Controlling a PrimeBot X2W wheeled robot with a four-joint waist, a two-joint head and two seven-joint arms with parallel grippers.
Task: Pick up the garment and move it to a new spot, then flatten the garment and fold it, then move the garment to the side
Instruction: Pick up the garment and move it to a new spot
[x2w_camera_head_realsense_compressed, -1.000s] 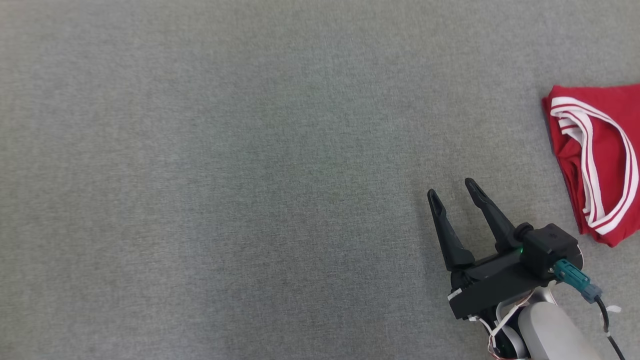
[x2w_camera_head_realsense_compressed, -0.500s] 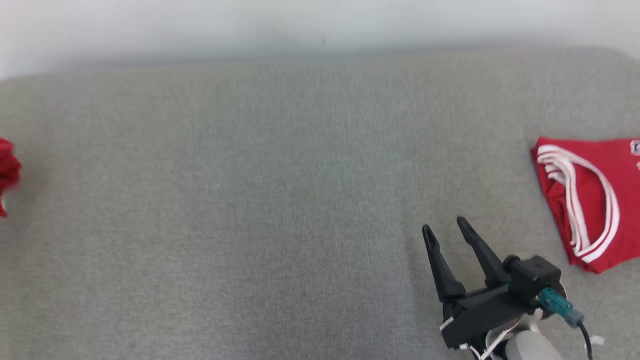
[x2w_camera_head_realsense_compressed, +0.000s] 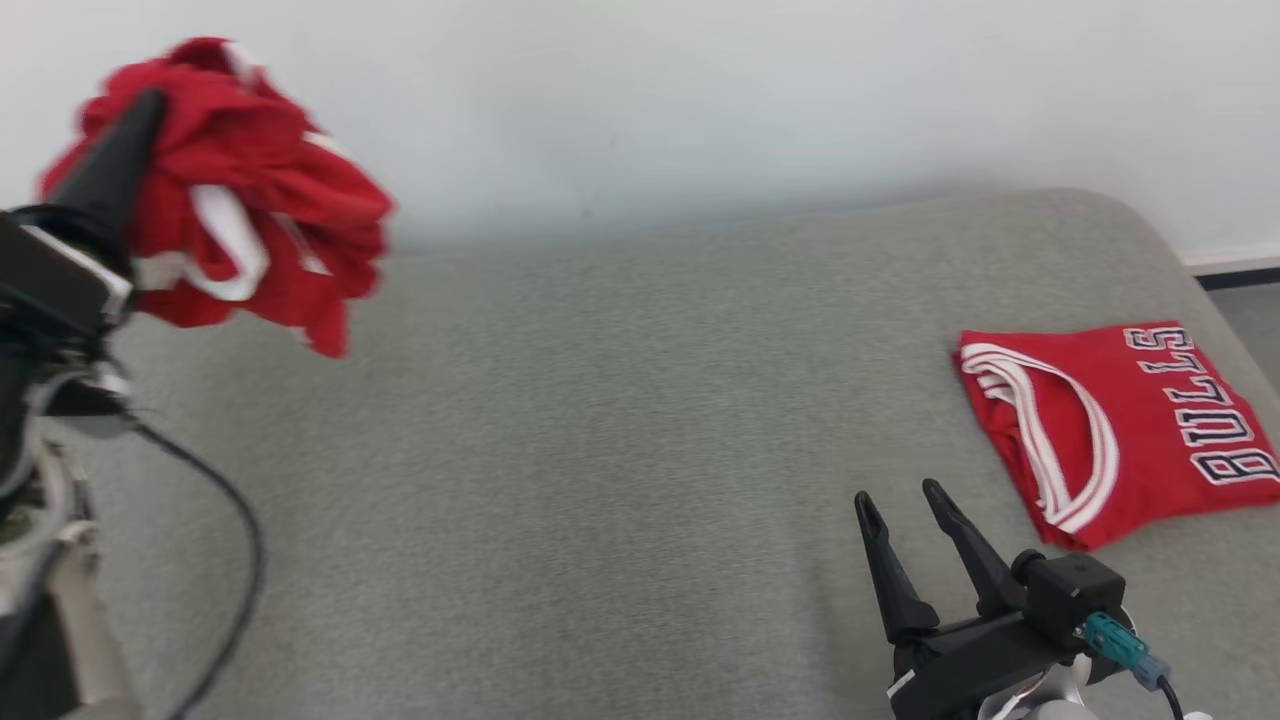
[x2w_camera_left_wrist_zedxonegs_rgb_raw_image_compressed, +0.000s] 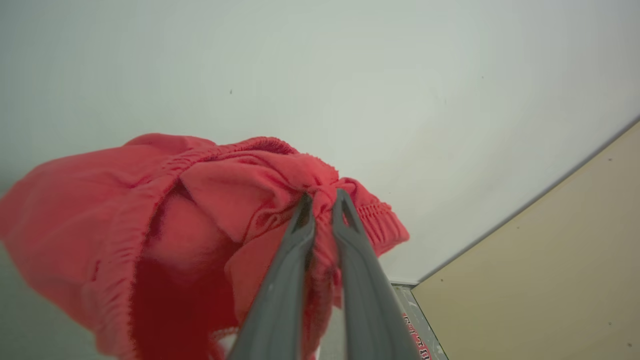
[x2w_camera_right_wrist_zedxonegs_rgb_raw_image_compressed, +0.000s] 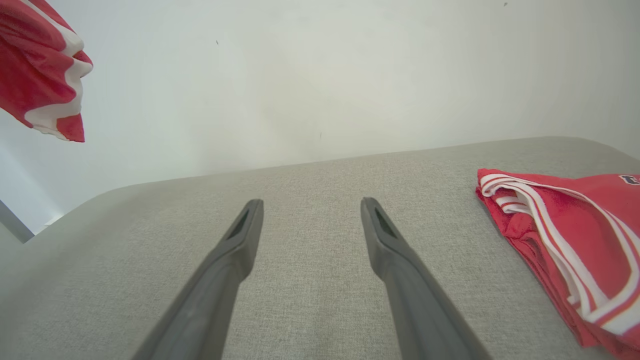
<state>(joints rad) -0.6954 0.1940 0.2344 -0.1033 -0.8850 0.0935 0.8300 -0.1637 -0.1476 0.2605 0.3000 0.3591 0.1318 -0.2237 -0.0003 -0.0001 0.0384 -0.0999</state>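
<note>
Left end effector (x2w_camera_left_wrist_zedxonegs_rgb_raw_image_compressed: 322, 199) pinches the bunched red garment (x2w_camera_head_realsense_compressed: 270, 210) aloft, well apart from the folded jersey (x2w_camera_head_realsense_compressed: 1150, 430), right end effector (x2w_camera_head_realsense_compressed: 898, 492) standing open and empty beside that jersey; the narrow pinch risks slippage in transit.

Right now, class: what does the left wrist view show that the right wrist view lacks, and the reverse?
Left wrist view, not the right: the left gripper shut on the bunched red garment, and a beige panel. Right wrist view, not the left: the open right gripper over the grey cushion, beside a folded jersey. Both: that garment and the pale wall.
</note>
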